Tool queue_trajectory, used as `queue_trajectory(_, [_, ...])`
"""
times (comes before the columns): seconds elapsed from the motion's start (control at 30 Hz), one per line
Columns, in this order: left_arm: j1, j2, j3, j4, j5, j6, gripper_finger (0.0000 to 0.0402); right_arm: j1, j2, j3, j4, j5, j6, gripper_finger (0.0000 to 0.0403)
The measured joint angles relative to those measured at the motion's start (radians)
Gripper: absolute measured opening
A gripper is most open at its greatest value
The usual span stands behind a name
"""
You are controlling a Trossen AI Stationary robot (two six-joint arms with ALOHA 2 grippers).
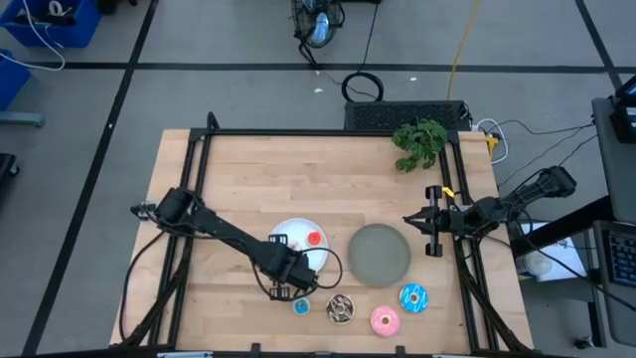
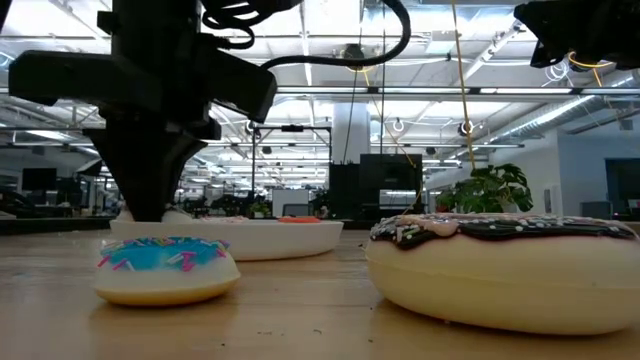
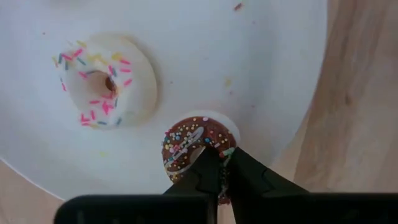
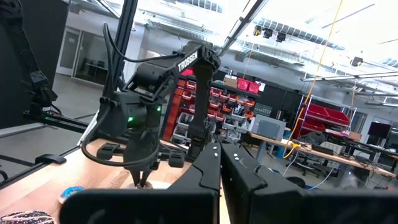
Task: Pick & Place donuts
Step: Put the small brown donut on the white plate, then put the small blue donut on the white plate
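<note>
My left gripper (image 1: pixel 283 270) (image 3: pixel 219 167) stands over the near-left part of the white plate (image 1: pixel 298 231), shut on a tiny brown donut (image 3: pixel 194 144). On that plate lie a white sprinkled donut (image 3: pixel 106 81) and a red one (image 1: pixel 314 239). On the table near the front edge rest a tiny blue donut (image 1: pixel 301 306) (image 2: pixel 166 268), the chocolate-drizzled donut (image 1: pixel 341 309) (image 2: pixel 510 270), the pink donut (image 1: pixel 385 320) and the blue sprinkled donut (image 1: pixel 413 297). My right gripper (image 1: pixel 409 220) (image 4: pixel 219 168) waits shut at the table's right side, above the wood. My left gripper pinches the tiny brown donut by its rim (image 3: pixel 214 155) between the two fingertips, coming from above and pointing down. The donut sits tilted over the white plate (image 3: pixel 261 62), near the plate's edge. Whether it rests on the plate or hangs just above it cannot be told.
A grey plate (image 1: pixel 379 253) lies between the white plate and my right gripper, with nothing on it. A green plant sprig (image 1: pixel 418 142) lies at the far right corner. Black frame rails (image 1: pixel 328 132) border the tabletop. Bare wood lies across the far half.
</note>
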Motion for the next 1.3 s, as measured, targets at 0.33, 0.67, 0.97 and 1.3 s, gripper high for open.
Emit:
queue_trajectory(0.33, [0.028, 0.000, 0.000, -0.007, 0.023, 0.067, 0.0051, 0.000, 0.000, 0.000, 0.000, 0.000, 0.000, 0.0000])
queue_trajectory(0.67, [0.050, 0.000, 0.001, -0.007, 0.063, 0.086, 0.0134, 0.000, 0.000, 0.000, -0.015, 0.000, 0.001, 0.0000])
queue_trajectory(0.97, [0.050, 0.000, 0.059, -0.071, 0.067, 0.060, 0.0211, 0.000, 0.000, 0.000, -0.016, 0.000, 0.001, 0.0000])
queue_trajectory(1.3, [0.025, -0.002, 0.260, -0.243, 0.078, 0.015, 0.0225, 0.000, 0.000, 0.000, -0.017, 0.000, 0.001, 0.0000])
